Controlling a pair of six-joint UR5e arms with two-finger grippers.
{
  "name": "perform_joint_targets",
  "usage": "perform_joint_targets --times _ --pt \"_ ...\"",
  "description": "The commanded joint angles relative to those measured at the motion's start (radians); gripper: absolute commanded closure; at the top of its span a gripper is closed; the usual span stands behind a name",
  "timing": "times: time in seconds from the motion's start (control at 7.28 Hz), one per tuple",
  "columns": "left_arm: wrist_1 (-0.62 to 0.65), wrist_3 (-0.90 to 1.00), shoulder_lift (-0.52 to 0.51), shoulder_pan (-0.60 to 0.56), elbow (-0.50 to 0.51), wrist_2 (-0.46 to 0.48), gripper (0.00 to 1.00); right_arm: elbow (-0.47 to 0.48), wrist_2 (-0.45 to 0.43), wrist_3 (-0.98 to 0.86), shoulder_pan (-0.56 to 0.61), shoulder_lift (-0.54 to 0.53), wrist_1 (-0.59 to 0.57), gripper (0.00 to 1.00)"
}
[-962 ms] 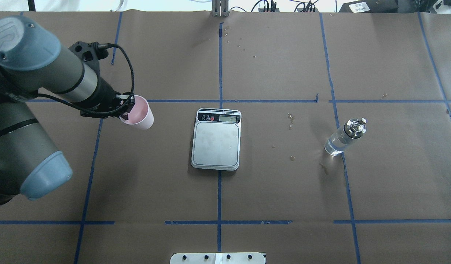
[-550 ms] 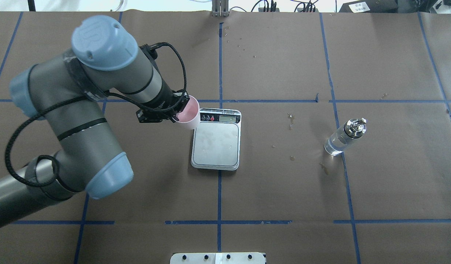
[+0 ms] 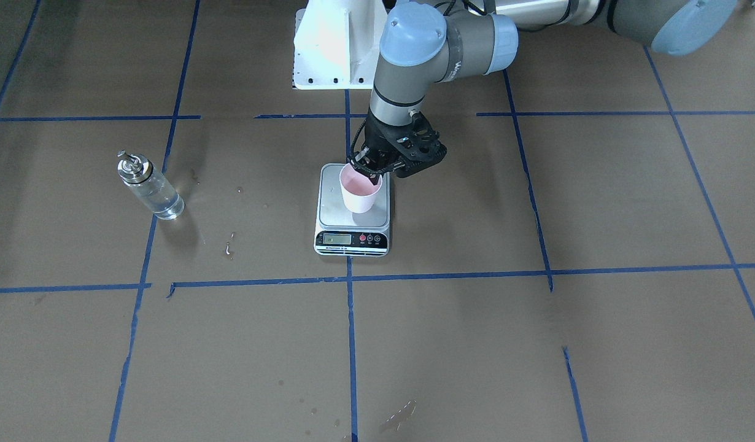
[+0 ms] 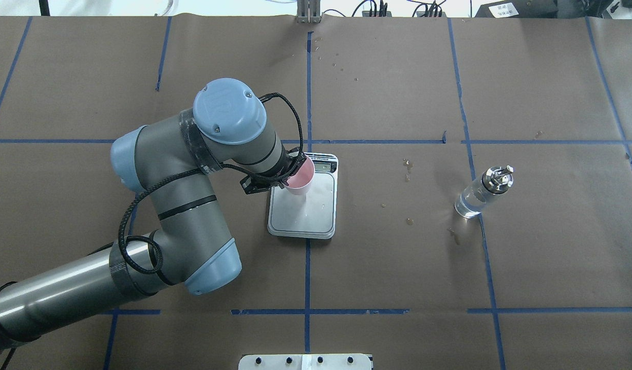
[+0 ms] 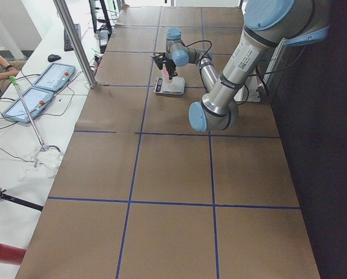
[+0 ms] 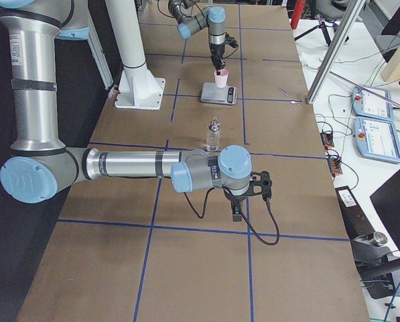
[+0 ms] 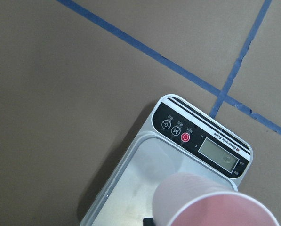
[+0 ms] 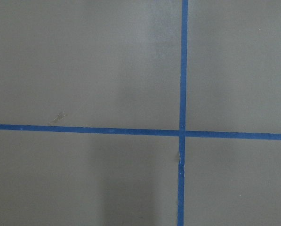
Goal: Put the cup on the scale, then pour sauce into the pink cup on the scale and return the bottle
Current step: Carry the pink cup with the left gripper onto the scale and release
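Note:
My left gripper (image 4: 290,174) is shut on the rim of the pale pink cup (image 4: 299,183) and holds it upright over the scale (image 4: 305,218) platform. I cannot tell whether the cup's base touches the platform. The front view shows the cup (image 3: 359,194) over the scale (image 3: 352,239), gripper (image 3: 372,174) at its far rim. The left wrist view shows the cup (image 7: 211,202) above the scale (image 7: 201,141). The clear glass bottle (image 4: 481,194) with clear sauce (image 4: 467,206) stands upright far right of the scale. My right gripper (image 6: 237,209) hangs over bare table near the bottle (image 6: 214,134); I cannot tell if it is open.
Brown paper with blue tape lines (image 4: 308,267) covers the table. Small wet spots (image 4: 408,221) lie between the scale and the bottle. The robot's white base (image 3: 334,49) stands on the near side of the scale. Operator consoles (image 6: 370,121) sit beyond the table's far edge.
My left arm has carried the cup to the right, from the table's left side to above the scale's platform. The bottle and the scale have not moved.

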Motion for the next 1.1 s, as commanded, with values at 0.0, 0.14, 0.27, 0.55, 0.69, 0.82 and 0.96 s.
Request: perform_joint_targets --times 0.0,0.14,0.27,0.55,0.69,0.82,0.96 --pt "-0.006 0.004 -0.014 0.005 0.013 -0.001 1.0 0.002 0.0 0.0 0.0 0.001 0.001 0.0" --pt "-0.007 0.007 -0.014 0.013 0.013 -0.003 1.0 0.002 0.0 0.0 0.0 0.001 -0.001 0.0" --pt "-0.006 0.022 -0.012 0.022 0.016 -0.001 1.0 0.001 0.0 0.0 0.0 0.001 0.001 0.0" --pt "-0.005 0.025 -0.009 0.028 0.025 0.0 1.0 0.002 0.0 0.0 0.0 0.001 -0.001 0.0" --pt "-0.007 0.027 -0.009 0.029 0.032 0.0 1.0 0.001 0.0 0.0 0.0 0.001 0.001 0.0" --pt "-0.006 0.046 -0.008 0.03 0.029 -0.001 0.83 0.002 0.0 0.0 0.0 0.004 0.001 0.0" --pt "-0.005 0.075 -0.002 0.03 0.029 -0.001 0.26 0.002 0.0 0.0 0.0 0.012 -0.004 0.0"
